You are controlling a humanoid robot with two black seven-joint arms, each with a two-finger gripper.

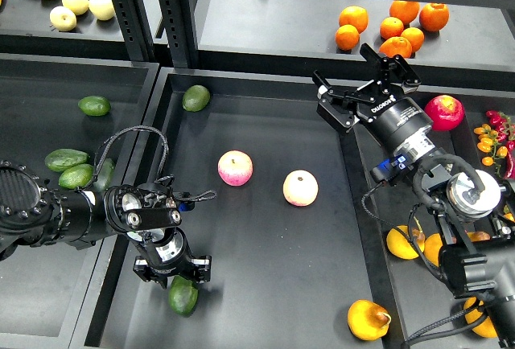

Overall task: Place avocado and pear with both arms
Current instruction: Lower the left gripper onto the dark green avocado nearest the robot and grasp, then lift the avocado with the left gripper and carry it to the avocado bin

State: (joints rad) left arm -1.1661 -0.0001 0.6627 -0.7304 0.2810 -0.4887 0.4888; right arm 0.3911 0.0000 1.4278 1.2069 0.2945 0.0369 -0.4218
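Observation:
The long dark green avocado [183,297] lies near the front left of the middle black tray [265,285]. My left gripper [172,269] is open right over its upper end, one finger on each side, and hides part of it. The pear [368,319], yellow-orange with a reddish blush, lies at the tray's front right corner. My right gripper [367,73] is open and empty, high over the tray's back right corner and far from the pear.
Two pink-yellow apples [235,167] [300,187] lie mid-tray, and a smaller avocado [195,97] lies at its back left. The left tray holds green avocados [76,175]. Oranges [394,27] sit on the back shelf. A red apple [444,112] and yellow fruit [402,242] are on the right.

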